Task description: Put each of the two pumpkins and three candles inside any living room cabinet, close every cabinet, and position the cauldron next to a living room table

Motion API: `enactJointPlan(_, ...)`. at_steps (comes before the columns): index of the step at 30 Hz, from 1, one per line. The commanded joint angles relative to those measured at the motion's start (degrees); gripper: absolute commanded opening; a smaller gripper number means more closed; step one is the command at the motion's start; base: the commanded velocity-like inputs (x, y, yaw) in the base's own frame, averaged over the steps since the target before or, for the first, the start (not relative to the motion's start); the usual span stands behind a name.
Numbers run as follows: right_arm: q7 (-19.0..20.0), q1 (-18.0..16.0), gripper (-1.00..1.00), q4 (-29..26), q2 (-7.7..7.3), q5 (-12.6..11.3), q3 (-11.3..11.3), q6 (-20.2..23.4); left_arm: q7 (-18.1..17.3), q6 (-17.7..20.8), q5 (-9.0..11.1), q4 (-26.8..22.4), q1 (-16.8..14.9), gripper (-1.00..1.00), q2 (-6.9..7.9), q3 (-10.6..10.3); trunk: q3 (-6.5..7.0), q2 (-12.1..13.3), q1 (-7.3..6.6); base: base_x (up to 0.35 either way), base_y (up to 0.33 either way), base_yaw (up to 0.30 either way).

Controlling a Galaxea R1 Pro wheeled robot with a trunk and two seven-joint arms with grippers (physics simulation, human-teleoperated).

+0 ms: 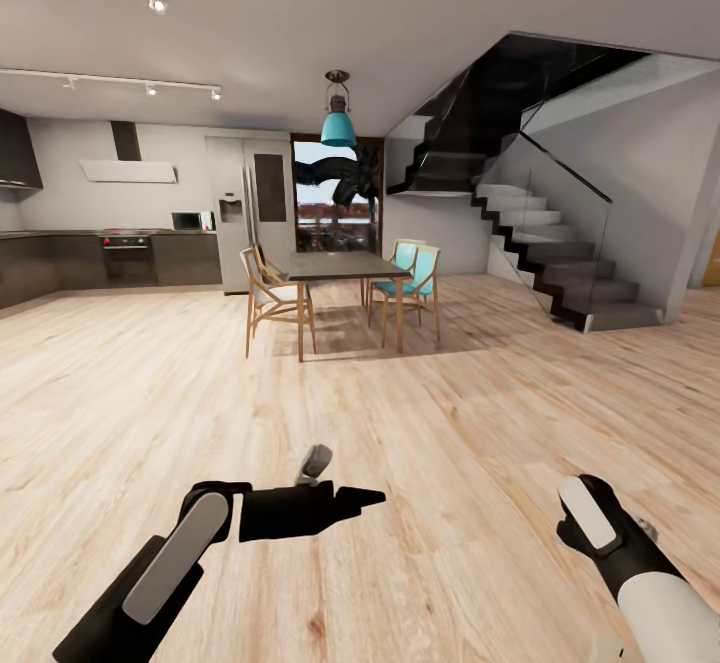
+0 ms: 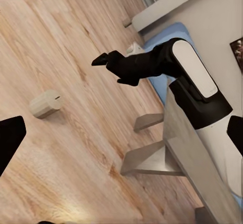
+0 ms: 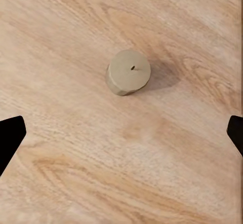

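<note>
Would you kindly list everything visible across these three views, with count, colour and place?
candle: one, beige-tan, on the wood floor
dining table: one, dark top, mid-room
chairs: wooden, some with teal seats, around the dining table
pendant lamp: one, teal, above the dining table
staircase: one, dark and white, at right
kitchen units: dark, far left
left gripper: black, low left
right gripper: black, above the floor

A candle (image 3: 128, 72) stands on the floor (image 3: 61, 41) below the right gripper (image 3: 121, 133). Ahead, chairs (image 1: 272, 295) flank a table (image 1: 345, 267); stairs (image 1: 545, 253) rise at right.
</note>
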Motion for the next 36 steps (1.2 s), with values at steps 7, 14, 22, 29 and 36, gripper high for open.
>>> enactJointPlan(7, 0.6, 0.0, 1.0, -0.6, -0.11, -1.1, 1.2, 0.2, -0.6, 0.0, -0.3, 0.1, -0.1, 1.0, 0.13, 0.2, -0.07, 0.0, -0.01, 0.0, 0.0, 0.0)
enactJointPlan(14, 0.9, 0.0, 1.0, -0.6, -0.12, -1.2, 1.2, 0.2, -0.6, 0.0, -0.3, 0.1, -0.1, 1.0, 0.11, 0.2, -0.07, 0.0, -0.01, 0.0, 0.0, 0.0)
enactJointPlan(22, 0.9, 0.0, 1.0, -0.6, -0.12, -1.3, 1.2, 0.1, -0.5, 0.0, -0.3, 0.1, -0.1, 1.0, 0.11, 0.1, -0.07, 0.0, -0.01, 0.0, -0.001, 0.0)
enactJointPlan(29, 0.9, 0.0, 1.0, -0.6, -0.11, -1.3, 1.2, 0.1, -0.6, 0.0, -0.3, 0.3, -0.1, 1.0, 0.11, 0.1, -0.07, 0.0, -0.01, 0.0, -0.192, -0.016)
enactJointPlan(36, 0.9, 0.0, 1.0, -0.7, -0.05, -1.3, 1.2, 0.1, -0.6, 0.0, -0.3, 0.3, -0.1, 1.0, 0.11, 0.2, -0.07, 0.0, -0.01, 0.0, -0.062, -0.256)
